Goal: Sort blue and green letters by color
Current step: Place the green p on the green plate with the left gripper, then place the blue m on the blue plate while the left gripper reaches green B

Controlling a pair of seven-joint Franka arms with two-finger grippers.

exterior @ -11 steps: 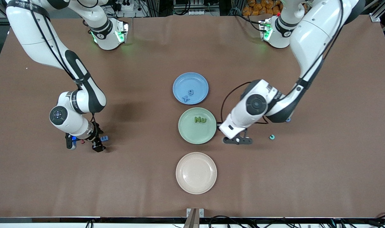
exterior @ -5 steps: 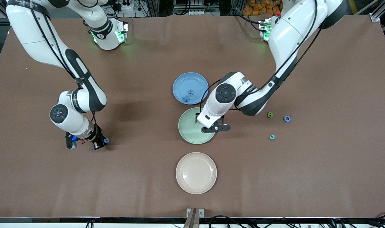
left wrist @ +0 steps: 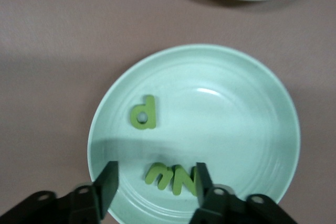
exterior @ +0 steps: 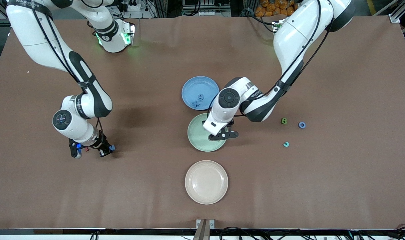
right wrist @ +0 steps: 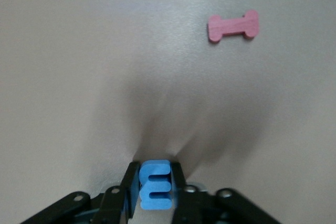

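Blue E (right wrist: 156, 184) pinched in right hand (right wrist: 156, 192), wrist and front cams.

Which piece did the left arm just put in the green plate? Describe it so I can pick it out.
Find the pale green plate, the middle of three plates, under the open left gripper. Three dark green letters lie in it: an N and u side by side, and one apart from them. That lone piece, a p with a round hole, is it.
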